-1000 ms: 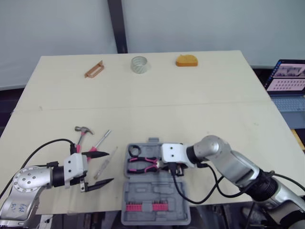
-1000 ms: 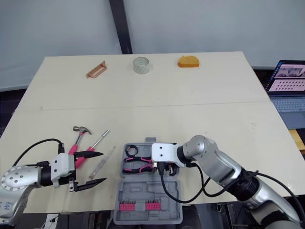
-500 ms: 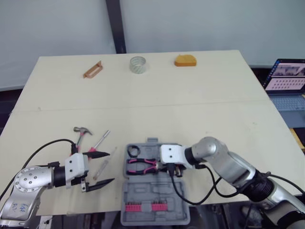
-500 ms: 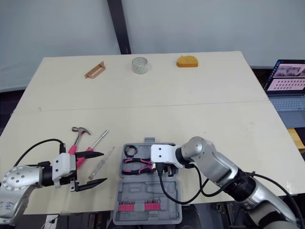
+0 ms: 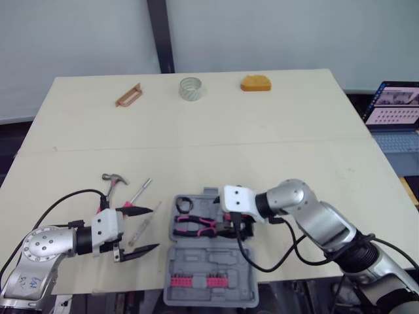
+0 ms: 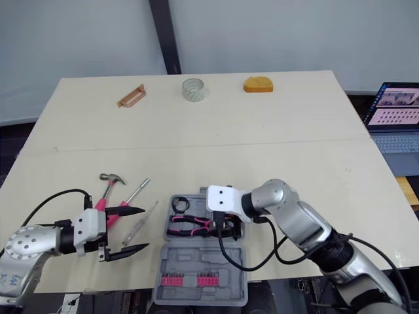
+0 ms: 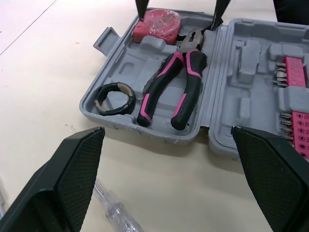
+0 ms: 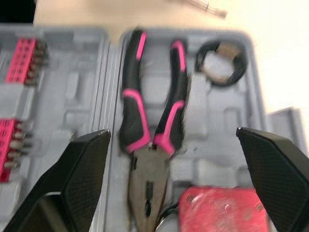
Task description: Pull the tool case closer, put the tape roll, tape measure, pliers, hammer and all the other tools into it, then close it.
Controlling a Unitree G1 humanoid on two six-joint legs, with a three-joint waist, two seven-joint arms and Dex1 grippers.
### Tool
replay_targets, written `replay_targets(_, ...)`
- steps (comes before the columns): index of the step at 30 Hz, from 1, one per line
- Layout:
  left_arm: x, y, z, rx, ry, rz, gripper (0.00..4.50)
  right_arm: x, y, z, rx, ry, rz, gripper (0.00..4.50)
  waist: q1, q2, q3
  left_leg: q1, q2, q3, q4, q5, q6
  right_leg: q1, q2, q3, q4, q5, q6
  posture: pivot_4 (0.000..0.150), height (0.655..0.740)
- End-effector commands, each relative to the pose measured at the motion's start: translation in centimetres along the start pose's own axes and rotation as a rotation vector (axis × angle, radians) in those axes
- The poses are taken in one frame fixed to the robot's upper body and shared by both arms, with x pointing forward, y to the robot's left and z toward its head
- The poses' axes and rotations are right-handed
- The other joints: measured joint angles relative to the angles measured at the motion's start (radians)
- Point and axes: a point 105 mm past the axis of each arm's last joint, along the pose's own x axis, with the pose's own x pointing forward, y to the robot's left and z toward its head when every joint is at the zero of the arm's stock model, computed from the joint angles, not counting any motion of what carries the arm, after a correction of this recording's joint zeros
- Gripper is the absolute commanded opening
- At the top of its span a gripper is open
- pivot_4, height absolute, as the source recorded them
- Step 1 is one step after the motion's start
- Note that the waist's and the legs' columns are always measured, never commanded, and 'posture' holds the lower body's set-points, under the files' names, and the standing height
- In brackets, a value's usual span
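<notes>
A pale beige tabletop (image 5: 262,131) with a faint seam (image 5: 196,145) across it stands before a light grey-blue wall (image 5: 294,33). A dark post (image 5: 159,36) rises behind. An open laptop (image 5: 395,104) sits off right.

The right gripper (image 6: 226,227) covers a corner of the tool case (image 6: 196,263); the laptop (image 6: 395,104) runs off the edge.

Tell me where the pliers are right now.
In the left wrist view, the pliers lie in the open tool case, handles beside the black tape roll, nose next to the red tape measure.
</notes>
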Motion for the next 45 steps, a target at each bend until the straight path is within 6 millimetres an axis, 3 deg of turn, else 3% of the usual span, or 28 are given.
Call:
replay_targets(1, 0.4, 0.1, 0.5, 0.019, -0.025, 0.003, 4.5, 0.5, -0.3, 1.7, -0.003, -0.135, -0.025, 3.12, 0.0, 0.0, 0.0, 0.0, 0.0, 0.0, 0.0, 0.0, 0.0, 0.0, 0.0, 0.0, 0.0, 0.0, 0.0, 0.15, 0.74)
replay_targets(2, 0.4, 0.1, 0.5, 0.019, -0.026, 0.003, 4.5, 0.7, -0.1, 1.8, 0.003, -0.159, -0.011, 2.99, -0.001, 0.0, 0.0, 0.0, 0.0, 0.0, 0.0, 0.0, 0.0, 0.0, 0.0, 0.0, 0.0, 0.0, 0.0, 0.15, 0.74)
replay_targets(3, 0.4, 0.1, 0.4, 0.019, -0.027, 0.003, 4.5, 0.9, 0.1, 1.9, 0.005, -0.174, -0.001, 2.22, -0.001, 0.0, 0.0, 0.0, 0.0, 0.0, 0.0, 0.0, 0.0, 0.0, 0.0, 0.0, 0.0, 0.0, 0.0, 0.15, 0.74)
replay_targets(7, 0.8, 0.0, 0.6, 0.02, -0.038, -0.007, 4.5, 2.4, 1.2, 1.6, 0.103, -0.242, 0.077, 0.36, 0.0, -0.001, 0.0, 0.0, 0.0, 0.0, 0.0, 0.0, 0.0, 0.0, 0.0, 0.0, 0.001, 0.0, 0.0, 0.15, 0.74)
replay_targets(8, 0.9, 0.0, 0.6, 0.02, -0.04, -0.009, 4.5, 2.6, 1.5, 1.3, 0.119, -0.246, 0.103, 0.1, -0.001, -0.001, 0.0, 0.0, 0.0, 0.0, 0.0, 0.0, 0.0, 0.0, 0.0, 0.0, 0.001, 0.0, 0.0, 0.15, 0.74)
replay_targets(14, 0.9, -0.2, 0.6, 0.018, -0.04, -0.009, 4.5, 3.6, 2.5, -0.4, 0.192, -0.234, 0.172, 0.1, -0.001, -0.001, 0.0, 0.001, 0.0, 0.0, 0.0, 0.0, 0.0, 0.0, 0.0, 0.0, 0.001, 0.0, 0.0, 0.15, 0.74)
replay_targets(28, 0.7, -0.4, 0.4, 0.009, -0.035, -0.001, 4.5, 4.7, 2.5, -2.7, 0.207, -0.167, 0.164, 0.1, -0.001, -0.001, -0.001, 0.001, 0.0, 0.0, 0.0, 0.0, 0.0, 0.0, 0.0, 0.0, 0.001, 0.0, 0.0, 0.15, 0.74)
replay_targets(45, 1.0, -0.2, 0.5, 0.008, -0.039, -0.003, 4.5, 5.8, 3.4, -7.1, 0.211, 0.037, 0.157, 0.1, -0.001, -0.002, -0.004, 0.004, 0.0, 0.0, 0.0, 0.0, 0.0, 0.003, 0.0, 0.0, 0.001, 0.0, 0.0, 0.15, 0.74)
